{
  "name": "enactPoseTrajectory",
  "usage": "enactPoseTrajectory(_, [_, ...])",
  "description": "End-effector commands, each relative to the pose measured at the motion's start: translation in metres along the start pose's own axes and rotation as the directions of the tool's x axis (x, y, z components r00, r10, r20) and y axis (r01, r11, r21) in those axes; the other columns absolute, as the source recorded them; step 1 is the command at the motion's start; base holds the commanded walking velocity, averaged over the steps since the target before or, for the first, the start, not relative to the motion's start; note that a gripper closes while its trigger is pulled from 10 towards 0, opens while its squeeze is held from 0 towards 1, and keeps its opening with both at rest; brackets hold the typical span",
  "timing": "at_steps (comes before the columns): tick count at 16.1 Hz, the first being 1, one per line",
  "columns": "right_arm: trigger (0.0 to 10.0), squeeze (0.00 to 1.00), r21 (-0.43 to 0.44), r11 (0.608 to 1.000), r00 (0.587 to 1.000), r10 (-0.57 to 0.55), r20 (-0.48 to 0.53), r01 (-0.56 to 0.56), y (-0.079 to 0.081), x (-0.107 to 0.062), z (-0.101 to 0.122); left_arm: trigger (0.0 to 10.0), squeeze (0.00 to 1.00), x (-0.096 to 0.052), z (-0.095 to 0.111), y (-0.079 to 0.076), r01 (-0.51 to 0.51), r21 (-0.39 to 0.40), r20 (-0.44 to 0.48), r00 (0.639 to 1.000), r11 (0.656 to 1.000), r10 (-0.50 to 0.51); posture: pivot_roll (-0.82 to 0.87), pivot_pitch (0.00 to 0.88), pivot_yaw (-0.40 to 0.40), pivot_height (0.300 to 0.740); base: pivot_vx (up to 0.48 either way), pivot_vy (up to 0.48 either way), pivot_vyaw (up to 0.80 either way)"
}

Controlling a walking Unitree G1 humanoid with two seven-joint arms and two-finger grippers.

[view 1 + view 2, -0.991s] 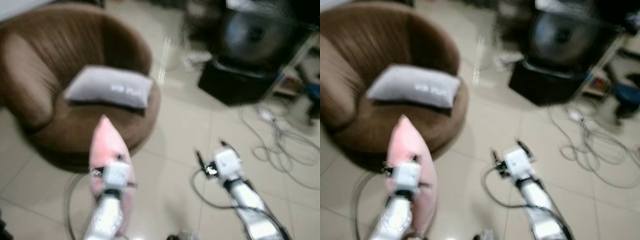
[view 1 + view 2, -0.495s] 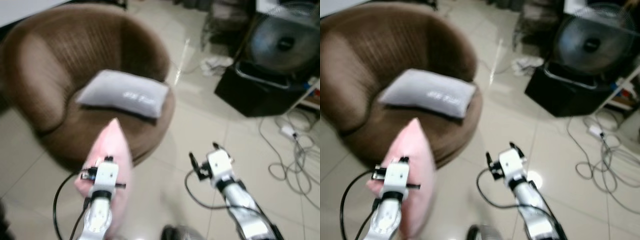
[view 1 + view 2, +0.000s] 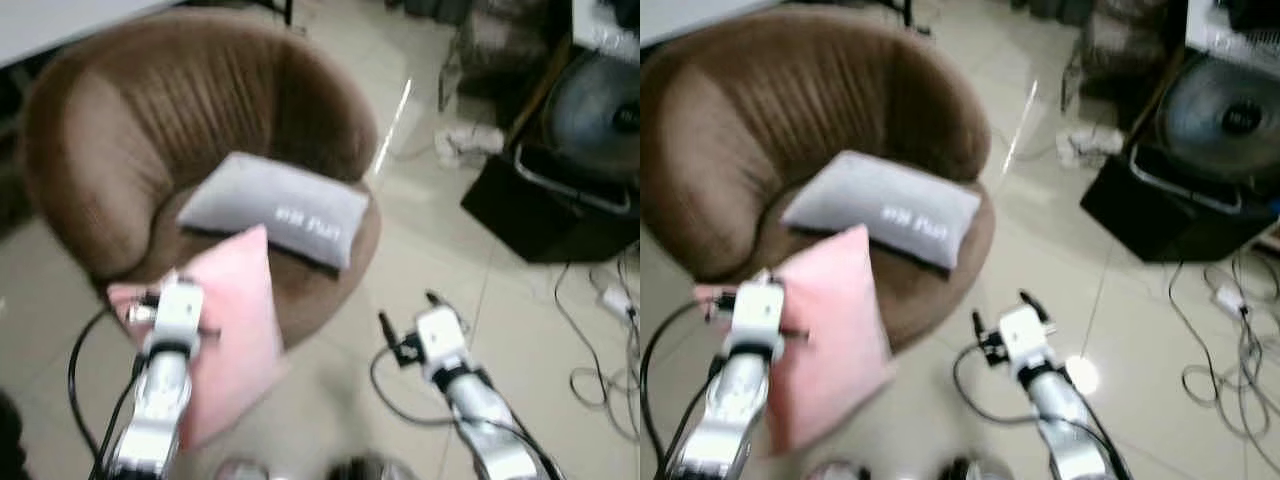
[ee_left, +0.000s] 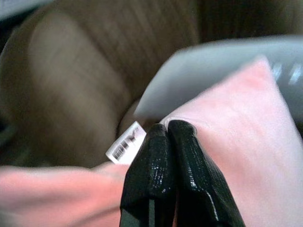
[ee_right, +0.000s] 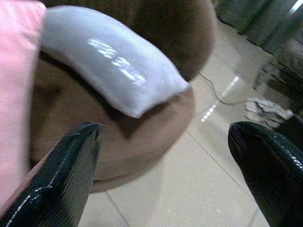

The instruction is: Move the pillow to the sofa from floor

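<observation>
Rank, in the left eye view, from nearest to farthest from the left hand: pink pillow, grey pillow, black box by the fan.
1. Pink square pillow, gripped in the left hand.
2. Grey rectangular pillow, on the brown round chair ahead.
3. Black box, far right on the floor.

We see both head views smeared by motion, so the white lettering on the grey pillow [image 3: 275,208] cannot be read. Our left pincer [image 4: 169,130] hides the strip of pink pillow [image 3: 235,330] pinched between its fingers, and the small white tag [image 4: 125,148] just beside them is too blurred to read. The round brown chair [image 3: 120,130] beyond that pincer runs off the picture's edge. Past our right pincer [image 5: 165,165], the fan [image 3: 1225,115] is cut off at the edge, the crumpled cloth [image 5: 267,112] on the floor is a blur, and the cables [image 3: 1230,350] trail out of frame.
</observation>
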State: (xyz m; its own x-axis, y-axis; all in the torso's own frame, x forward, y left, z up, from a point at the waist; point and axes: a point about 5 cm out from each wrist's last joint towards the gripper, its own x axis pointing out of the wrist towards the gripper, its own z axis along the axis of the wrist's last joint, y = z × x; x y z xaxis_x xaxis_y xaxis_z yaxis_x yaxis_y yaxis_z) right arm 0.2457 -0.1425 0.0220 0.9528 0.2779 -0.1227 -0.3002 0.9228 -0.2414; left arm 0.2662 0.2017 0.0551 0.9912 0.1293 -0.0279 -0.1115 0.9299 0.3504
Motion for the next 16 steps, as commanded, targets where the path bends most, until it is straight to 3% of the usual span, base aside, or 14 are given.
enactPoseTrajectory(1, [10.0,0.04,-0.01,1.0,0.999,-0.03,-0.016,0.03,-0.008,-0.005,-0.004,0.0,0.0,0.006,0.017,-0.01,0.036,-0.017,0.056,0.998,0.999,-0.035,0.13,0.133,-0.1,0.74,0.48,0.0,0.0])
enactPoseTrajectory(3, [10.0,0.04,-0.007,1.0,0.999,-0.027,-0.017,0.027,-0.007,-0.004,-0.004,0.0,0.0,0.014,0.032,-0.006,0.062,0.011,0.113,0.992,0.998,-0.063,0.13,0.131,-0.091,0.74,0.48,0.0,0.0])
enactPoseTrajectory(5, [10.0,0.04,-0.001,1.0,1.0,-0.029,-0.011,0.029,-0.005,-0.004,-0.002,0.0,0.0,0.029,0.061,0.003,0.053,-0.03,0.174,0.984,0.998,-0.047,0.13,0.127,-0.085,0.74,0.0,0.0,0.0])
enactPoseTrajectory(8, [10.0,0.04,0.008,0.999,0.999,-0.038,0.006,0.038,-0.004,-0.005,0.005,0.0,0.0,0.039,0.085,0.013,0.054,-0.066,0.254,0.967,0.996,-0.036,0.13,0.122,-0.067,0.74,0.0,0.0,0.0])
enactPoseTrajectory(10, [10.0,0.05,0.008,0.999,0.999,-0.041,0.024,0.041,-0.002,-0.007,0.014,0.0,0.0,0.051,0.093,0.027,0.042,-0.09,0.244,0.97,0.995,-0.019,0.12,0.125,-0.058,0.74,0.0,0.0,0.0])
enactPoseTrajectory(12, [10.0,0.05,0.013,0.999,0.999,-0.044,0.026,0.043,0.001,-0.009,0.019,0.0,0.0,0.058,0.098,0.035,0.035,-0.073,0.23,0.973,0.997,-0.017,0.12,0.127,-0.049,0.74,0.0,0.0,0.0])
enactPoseTrajectory(14, [10.0,0.05,0.021,0.998,0.998,-0.056,0.025,0.055,0.004,-0.011,0.026,0.0,0.0,0.077,0.116,0.054,0.036,-0.031,0.242,0.97,0.999,-0.027,0.12,0.125,-0.034,0.74,0.0,0.0,0.0])
enactPoseTrajectory(16, [10.0,0.06,0.025,0.998,0.998,-0.059,0.025,0.058,0.006,-0.012,0.031,0.0,0.0,0.083,0.12,0.06,0.035,-0.015,0.235,0.971,0.999,-0.03,0.12,0.123,-0.023,0.74,0.0,0.0,0.0])
